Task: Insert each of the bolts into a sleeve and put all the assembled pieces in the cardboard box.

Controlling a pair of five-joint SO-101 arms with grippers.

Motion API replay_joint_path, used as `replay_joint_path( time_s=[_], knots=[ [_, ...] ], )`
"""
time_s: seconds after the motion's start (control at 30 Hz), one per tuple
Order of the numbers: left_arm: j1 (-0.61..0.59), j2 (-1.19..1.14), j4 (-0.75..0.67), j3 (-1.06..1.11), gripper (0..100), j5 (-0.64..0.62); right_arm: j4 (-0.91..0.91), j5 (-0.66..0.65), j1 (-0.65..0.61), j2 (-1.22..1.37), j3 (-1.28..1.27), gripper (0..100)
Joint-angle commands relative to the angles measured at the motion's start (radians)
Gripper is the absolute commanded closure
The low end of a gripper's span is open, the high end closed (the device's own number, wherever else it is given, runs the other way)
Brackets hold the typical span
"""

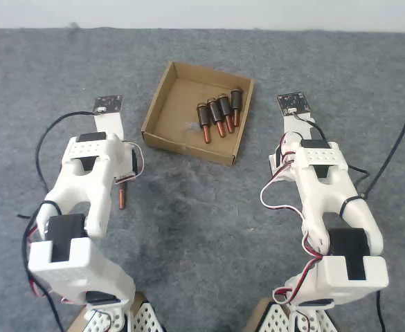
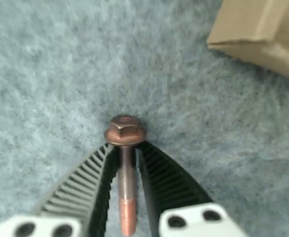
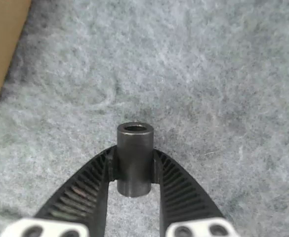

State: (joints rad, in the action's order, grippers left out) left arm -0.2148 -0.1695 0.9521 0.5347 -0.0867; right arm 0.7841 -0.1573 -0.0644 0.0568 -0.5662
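Note:
My left gripper (image 2: 127, 153) is shut on a copper bolt (image 2: 126, 163), hex head pointing away from the wrist, threaded tip toward it. From above, that bolt (image 1: 122, 194) hangs below the left arm, left of the cardboard box (image 1: 160, 97). My right gripper (image 3: 134, 165) is shut on a dark cylindrical sleeve (image 3: 134, 158), held roughly level with its open bore forward, over the grey carpet to the right of the box. Several assembled bolt-and-sleeve pieces (image 1: 219, 115) lie side by side inside the box.
Grey carpet covers the table. A corner of the box (image 2: 263, 34) lies ahead of the left gripper, and a box edge (image 3: 1, 44) sits beside the right gripper. Black and white cables (image 1: 389, 155) trail around both arms.

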Motion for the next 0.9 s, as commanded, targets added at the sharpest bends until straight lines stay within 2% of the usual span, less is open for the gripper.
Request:
replay_joint_path(
  time_s=[0.0, 0.23, 0.5, 0.7, 0.87],
  knots=[
    [-0.005, 0.092, -0.057, 0.018, 99, -0.002, -0.008, -0.015, -0.002, -0.033, 0.009, 99.2],
    [0.002, 0.325, -0.284, 0.277, 99, -0.009, -0.025, -0.005, -0.042, -0.107, -0.029, 99.2],
    [0.003, 0.427, -0.361, 0.395, 99, -0.009, -0.128, -0.003, -0.091, -0.111, -0.014, 99.1],
    [0.003, 0.427, -0.362, 0.397, 99, -0.009, -0.305, -0.011, -0.085, -0.110, -0.012, 99.1],
    [0.003, 0.427, -0.362, 0.395, 99, -0.006, -0.553, -0.011, -0.088, -0.099, -0.018, 99.1]
  ],
)
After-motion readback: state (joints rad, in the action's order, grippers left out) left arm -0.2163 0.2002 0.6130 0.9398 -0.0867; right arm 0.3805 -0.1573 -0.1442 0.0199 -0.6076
